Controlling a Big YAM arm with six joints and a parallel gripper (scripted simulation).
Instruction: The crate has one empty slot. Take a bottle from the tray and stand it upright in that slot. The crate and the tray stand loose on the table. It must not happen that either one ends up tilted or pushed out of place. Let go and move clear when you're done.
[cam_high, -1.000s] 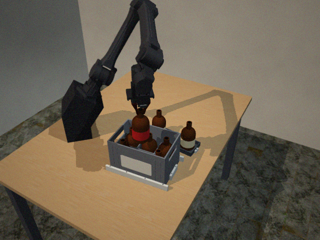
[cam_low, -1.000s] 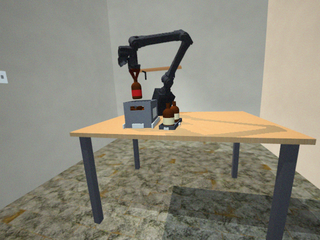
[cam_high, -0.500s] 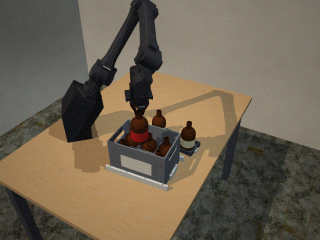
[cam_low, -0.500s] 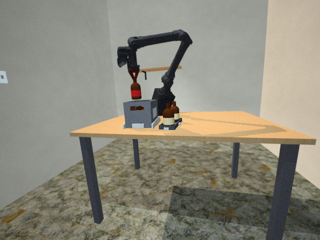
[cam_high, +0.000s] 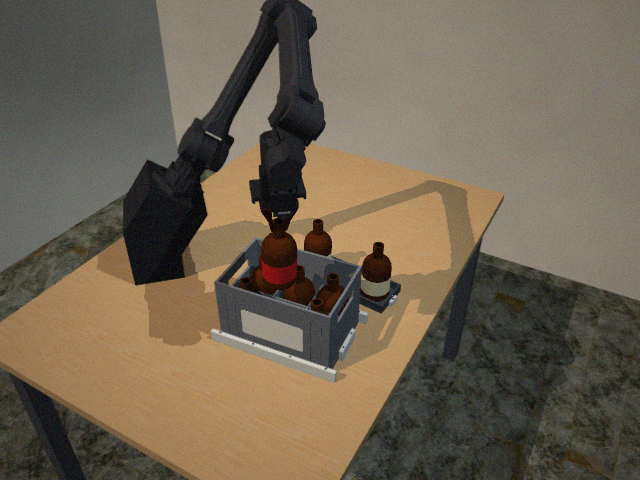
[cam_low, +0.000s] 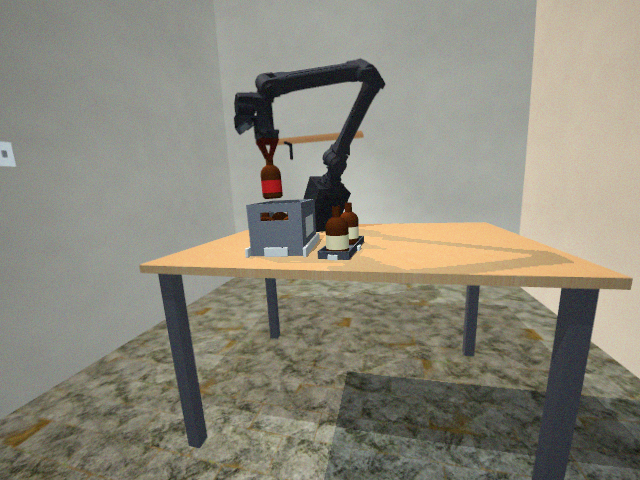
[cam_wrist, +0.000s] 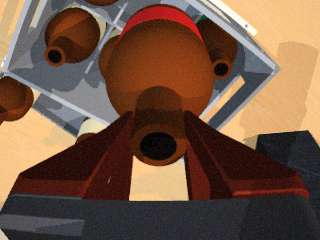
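Item 1, claw (cam_high: 279, 214): dark red fingers clenched on the neck of a brown bottle with a red label (cam_high: 278, 258). In the top view it sits centre frame, just above the crate; in the exterior view (cam_low: 267, 149) it is upper left of centre, pointing straight down.

Item 2, brown bottle with a red label: held upright by the neck, hanging in the air. The exterior view (cam_low: 270, 181) shows its base just above the crate's rim, not yet inside. The wrist view (cam_wrist: 160, 70) looks down its shoulder, with the crate's compartments below it.

Item 3, grey crate (cam_high: 273, 330): stands on the table (cam_high: 155, 392), centre of the top view, a pale panel on its near face. Several brown bottles stand in its compartments (cam_high: 299, 289). Which slot is free cannot be told, since the held bottle covers part of the interior.

Item 4, dark tray (cam_high: 385, 303): right of the crate and just beside it, carrying a bottle with a cream label (cam_high: 376, 276). A second brown bottle (cam_high: 317, 239) stands behind the crate's far edge.

Item 5, arm base (cam_high: 160, 227): black block at the left of the top view, on the table's left edge.
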